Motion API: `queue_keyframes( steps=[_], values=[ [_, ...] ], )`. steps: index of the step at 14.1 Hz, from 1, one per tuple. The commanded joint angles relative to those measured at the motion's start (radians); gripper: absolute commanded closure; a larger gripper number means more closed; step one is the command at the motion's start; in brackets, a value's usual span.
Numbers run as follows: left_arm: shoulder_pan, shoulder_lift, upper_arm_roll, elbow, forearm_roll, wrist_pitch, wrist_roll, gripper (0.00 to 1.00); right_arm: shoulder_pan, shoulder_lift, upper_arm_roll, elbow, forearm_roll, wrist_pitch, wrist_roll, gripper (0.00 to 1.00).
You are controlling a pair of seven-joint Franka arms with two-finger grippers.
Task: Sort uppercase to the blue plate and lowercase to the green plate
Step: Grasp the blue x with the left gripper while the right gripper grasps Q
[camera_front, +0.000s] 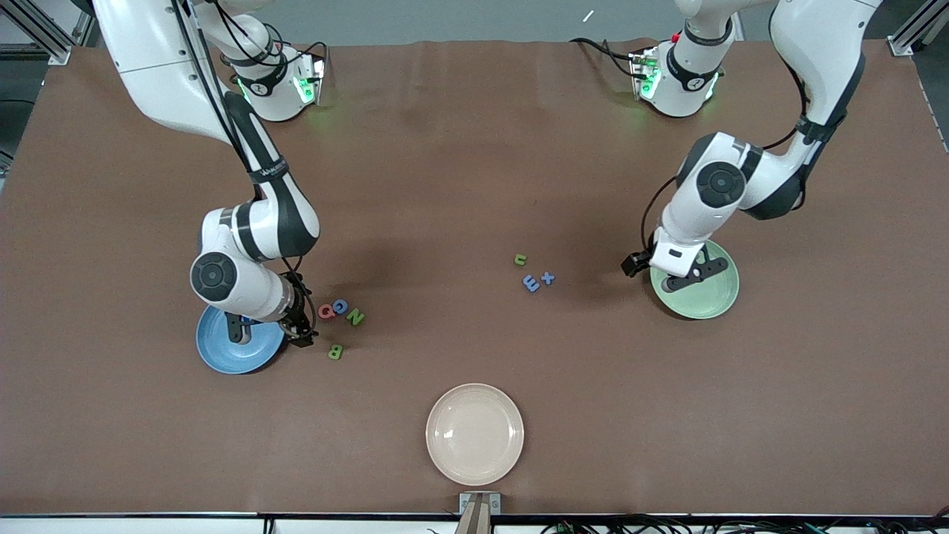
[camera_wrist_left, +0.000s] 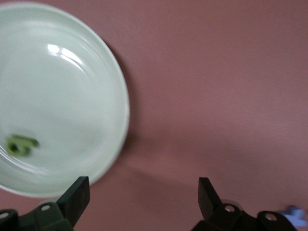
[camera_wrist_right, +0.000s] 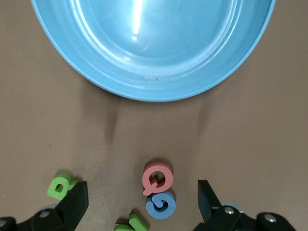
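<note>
The blue plate [camera_front: 236, 354] lies toward the right arm's end of the table and is bare in the right wrist view [camera_wrist_right: 154, 48]. My right gripper [camera_front: 270, 330] is open and empty over the letters by the plate's edge. Beside it lie the pink-red Q [camera_front: 326, 311] [camera_wrist_right: 157, 177], blue G [camera_front: 340, 305] [camera_wrist_right: 161, 204], green N [camera_front: 355, 317] [camera_wrist_right: 132, 224] and green B [camera_front: 335, 351] [camera_wrist_right: 60, 185]. My left gripper [camera_front: 693, 273] is open and empty over the edge of the green plate [camera_front: 708, 300]. The green g-shaped piece [camera_wrist_left: 21, 144] lies in that plate [camera_wrist_left: 72, 72]. The green u [camera_front: 520, 259], blue E-shaped piece [camera_front: 531, 282] and blue x [camera_front: 548, 278] [camera_wrist_left: 293, 214] lie mid-table.
A cream-beige plate [camera_front: 474, 434] lies near the table's front edge, nearer the front camera than all the letters. Both arm bases stand along the table edge farthest from the front camera.
</note>
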Motion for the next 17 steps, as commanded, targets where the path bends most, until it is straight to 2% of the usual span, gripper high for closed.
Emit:
queue_keyframes(
  steps=[1, 3, 8, 10, 12, 17],
  values=[
    [-0.093, 0.091, -0.007, 0.098, 0.006, -0.018, -0.283, 0.01, 0.012, 0.009, -0.004, -0.012, 0.011, 0.024, 0.020, 0.00],
    [-0.150, 0.148, -0.004, 0.159, 0.015, -0.018, -0.447, 0.01, 0.016, 0.019, -0.004, -0.012, 0.009, 0.028, 0.020, 0.01],
    [-0.261, 0.265, 0.008, 0.276, 0.021, -0.019, -0.629, 0.02, 0.023, 0.044, -0.004, -0.012, 0.009, 0.039, 0.020, 0.03],
    [-0.322, 0.295, 0.068, 0.319, 0.050, -0.019, -0.702, 0.08, 0.031, 0.049, -0.004, -0.012, 0.009, 0.040, 0.021, 0.05],
    [-0.391, 0.311, 0.134, 0.337, 0.055, -0.019, -0.729, 0.11, 0.032, 0.055, -0.004, -0.012, 0.009, 0.040, 0.021, 0.08],
    [-0.424, 0.345, 0.152, 0.365, 0.055, -0.019, -0.729, 0.14, 0.031, 0.058, 0.002, -0.012, 0.011, 0.039, 0.021, 0.20]
  ],
)
